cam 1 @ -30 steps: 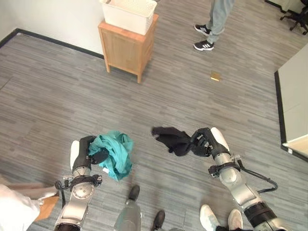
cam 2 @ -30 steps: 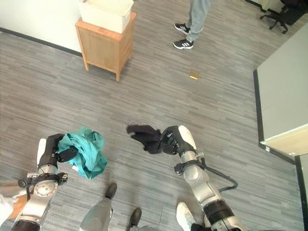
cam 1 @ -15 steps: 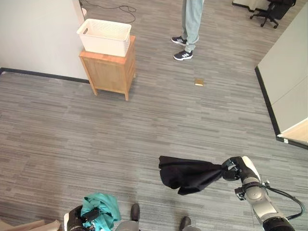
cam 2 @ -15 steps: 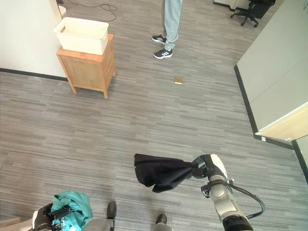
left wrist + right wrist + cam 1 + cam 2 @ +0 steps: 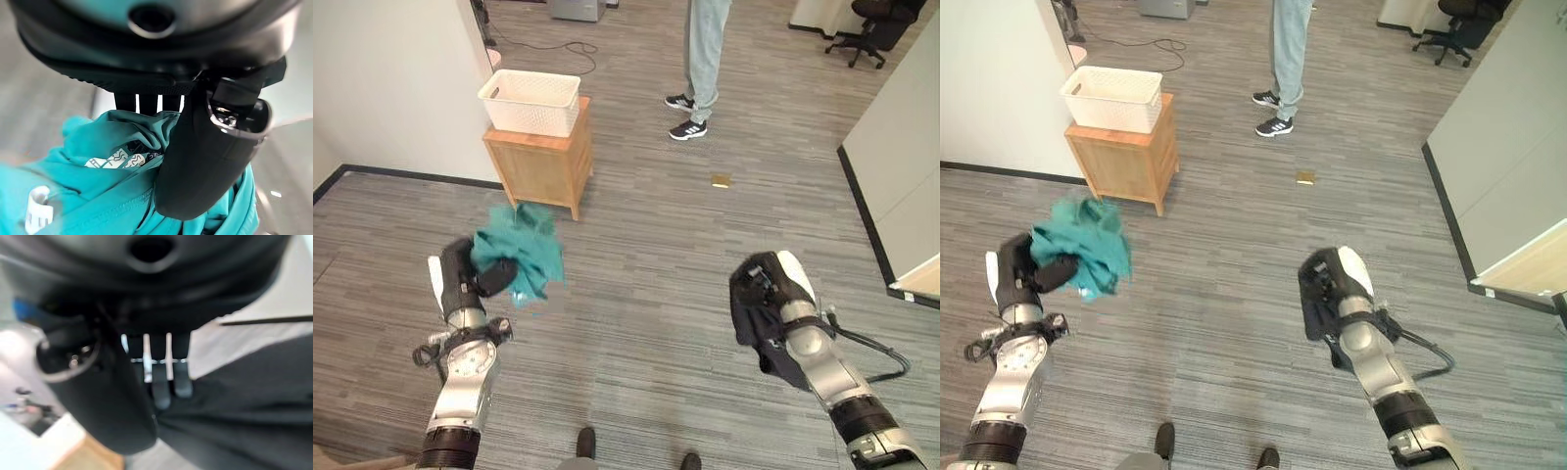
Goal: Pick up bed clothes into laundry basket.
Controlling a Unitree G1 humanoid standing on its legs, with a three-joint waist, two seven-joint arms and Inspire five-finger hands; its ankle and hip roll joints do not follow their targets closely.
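The robot's left hand (image 5: 462,279) is raised above the grey wood-look floor (image 5: 636,245), its fingers and thumb curled around a bunched teal garment (image 5: 519,257). In the left wrist view the thumb (image 5: 205,161) presses across the teal cloth, which carries a small patterned patch and a white tag, and the fingers (image 5: 146,104) sink into the folds behind it. The garment hangs in the air just beside the hand, clear of the floor.

The right hand (image 5: 773,294) is also lifted, on the robot's right side, with a black garment (image 5: 759,323) gripped in it. The black cloth drapes down beside the wrist. In the right wrist view the fingers (image 5: 161,382) bend into the dark fabric and the thumb (image 5: 112,396) closes against it.

Ahead and to the left, against a white wall, stands a small wooden cabinet (image 5: 540,166). A white laundry basket (image 5: 530,102) sits on top of it, well apart from both hands.

Farther back a person's legs (image 5: 703,49) in light trousers and dark shoes stand on the floor. A small tan object (image 5: 721,180) lies on the floor near them.
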